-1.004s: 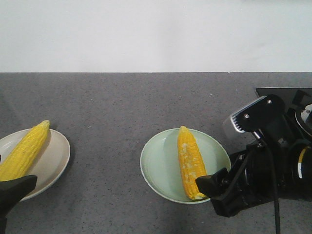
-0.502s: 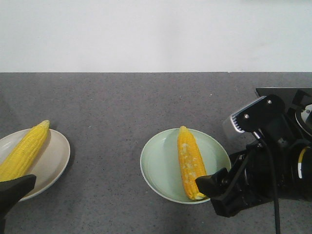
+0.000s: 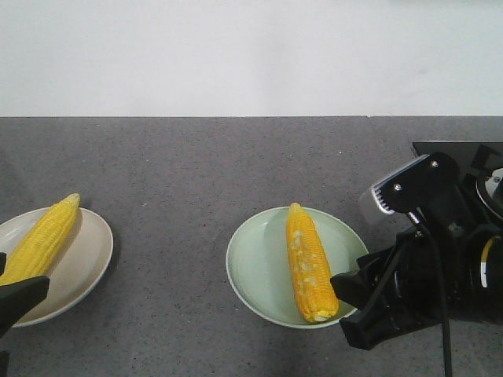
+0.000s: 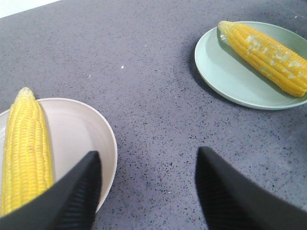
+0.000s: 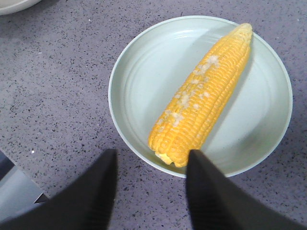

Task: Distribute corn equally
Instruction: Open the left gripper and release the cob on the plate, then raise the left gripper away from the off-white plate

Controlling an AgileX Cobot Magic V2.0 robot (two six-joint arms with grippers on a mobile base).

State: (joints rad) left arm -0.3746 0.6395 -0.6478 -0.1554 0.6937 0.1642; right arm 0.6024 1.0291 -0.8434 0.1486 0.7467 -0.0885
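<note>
On counter: dark grey speckled stone surface [image 3: 181, 173], plain white wall [image 3: 236, 55] behind.
Corn: one yellow cob [image 3: 309, 263] on pale green plate [image 3: 259, 271]; one [image 3: 39, 242] on cream plate [image 3: 82, 263].
Grippers: left gripper [image 4: 148, 191] and right gripper [image 5: 151, 191] spread, empty.

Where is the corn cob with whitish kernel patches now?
In the front view it lies on the pale green plate, centre-right: the corn cob, beside the right gripper.

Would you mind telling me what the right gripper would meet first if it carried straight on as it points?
Probably the blunt end of the white-patched yellow corn cob on the pale green plate; the open right gripper sits just short of it.
</note>
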